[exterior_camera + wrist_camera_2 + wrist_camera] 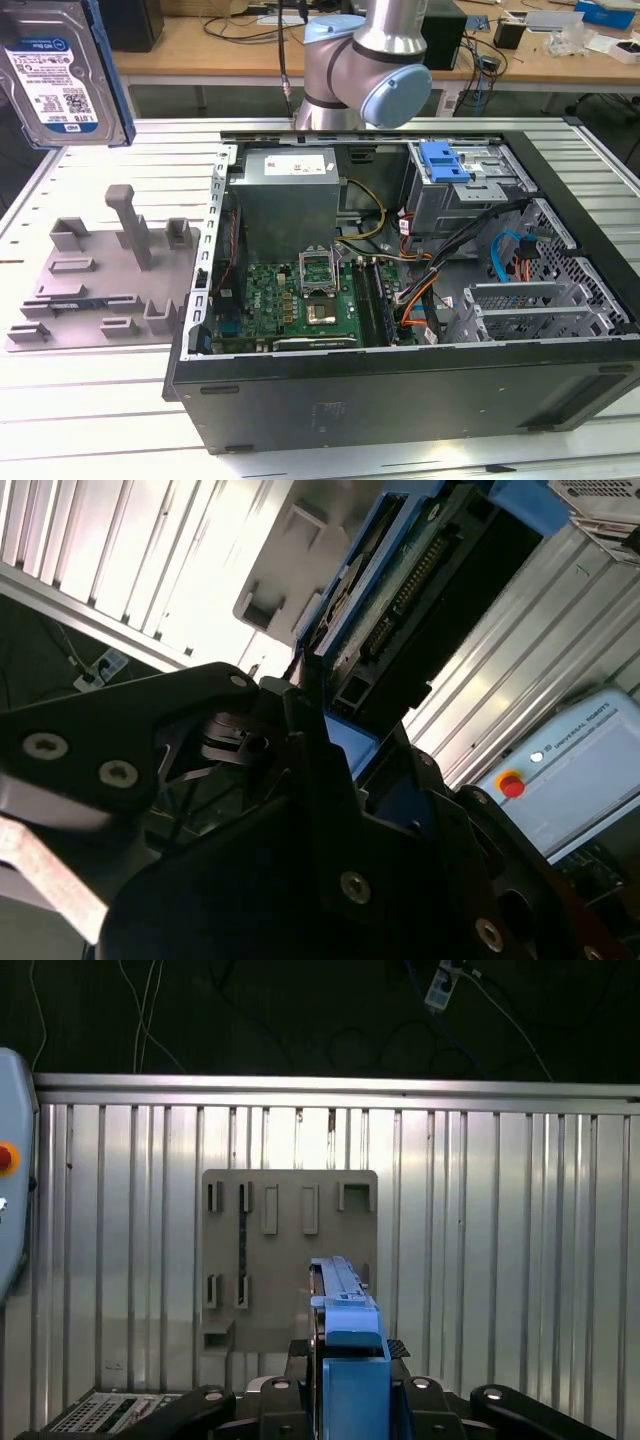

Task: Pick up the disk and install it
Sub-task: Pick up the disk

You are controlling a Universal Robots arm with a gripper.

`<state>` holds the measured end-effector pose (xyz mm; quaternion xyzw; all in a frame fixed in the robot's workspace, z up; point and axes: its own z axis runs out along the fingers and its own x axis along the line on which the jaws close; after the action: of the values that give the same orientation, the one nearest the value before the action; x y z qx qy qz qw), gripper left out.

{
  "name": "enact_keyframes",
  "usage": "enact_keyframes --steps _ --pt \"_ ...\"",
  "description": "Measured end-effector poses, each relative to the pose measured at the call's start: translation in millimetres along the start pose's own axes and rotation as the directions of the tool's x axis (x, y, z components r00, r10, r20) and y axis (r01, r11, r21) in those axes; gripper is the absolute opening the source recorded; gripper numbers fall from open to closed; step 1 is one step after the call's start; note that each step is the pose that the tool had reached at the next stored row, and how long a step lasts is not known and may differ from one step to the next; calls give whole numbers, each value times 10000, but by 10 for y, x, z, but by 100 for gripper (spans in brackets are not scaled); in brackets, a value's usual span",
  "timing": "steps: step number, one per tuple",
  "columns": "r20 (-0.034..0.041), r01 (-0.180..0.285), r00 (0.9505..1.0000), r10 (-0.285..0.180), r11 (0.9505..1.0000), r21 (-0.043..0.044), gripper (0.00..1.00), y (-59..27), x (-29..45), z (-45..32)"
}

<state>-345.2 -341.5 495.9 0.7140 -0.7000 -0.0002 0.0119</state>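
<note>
The disk [58, 72], a silver hard drive with a white-and-blue label in a blue rail bracket, hangs in the air at the upper part of the exterior view's left, above the grey fixture plate [100, 275]. In the first wrist view the disk [338, 1290] stands edge-on, high over that plate [280, 1250], with my gripper [345, 1360] shut on its blue bracket. In the second wrist view my black fingers [310, 705] clamp the disk [420, 600] near its connector end.
The open computer case [400, 395] lies on the slatted aluminium table [120, 400] at the exterior view's right. Its grey drive cage with a blue latch [445, 160] sits at the far right corner. The arm's base joint [365, 65] stands behind the case.
</note>
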Motion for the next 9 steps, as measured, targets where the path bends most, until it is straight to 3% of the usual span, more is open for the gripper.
enact_keyframes --steps 9 --pt "0 -1 10000 1 10000 -26 37 -268 216 -20"
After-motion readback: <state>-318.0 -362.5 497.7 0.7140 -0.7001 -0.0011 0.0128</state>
